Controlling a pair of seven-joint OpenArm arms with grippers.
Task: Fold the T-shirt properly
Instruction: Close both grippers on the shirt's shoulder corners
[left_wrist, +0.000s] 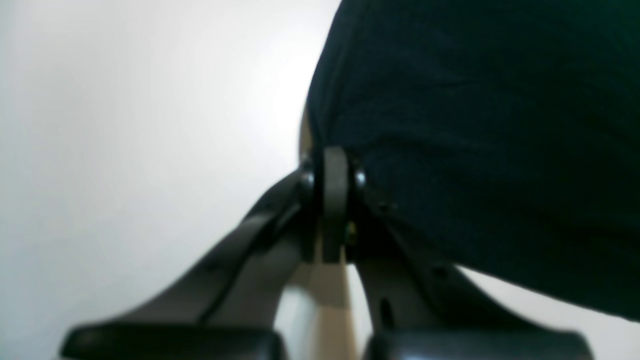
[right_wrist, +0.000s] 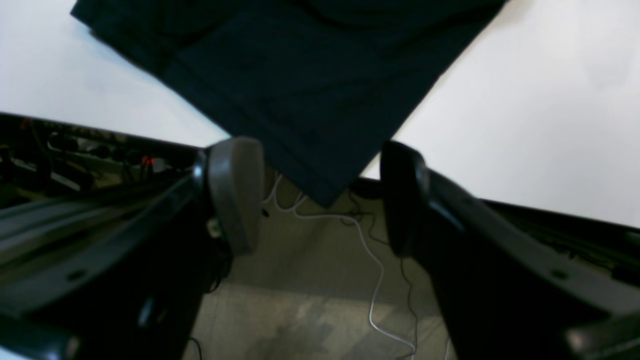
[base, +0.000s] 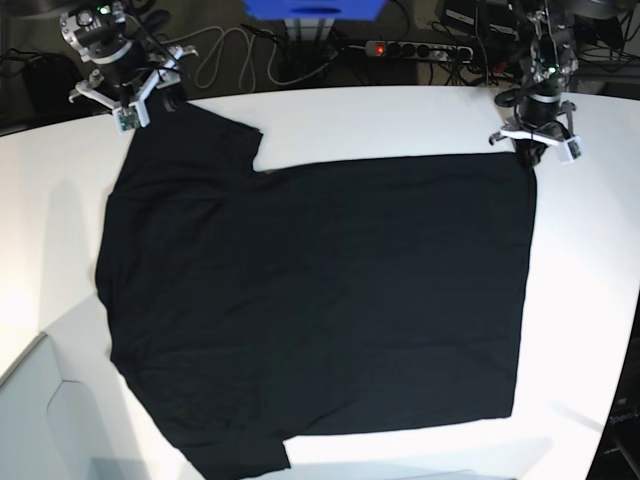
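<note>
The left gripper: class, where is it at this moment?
In the base view the left gripper is at the table's far right, shut on the T-shirt's far-right corner.

No readable text, label, brand, number or sign in any view. T-shirt shows plain black side only, no print visible. Gear behind table too small and blurred to read.
</note>
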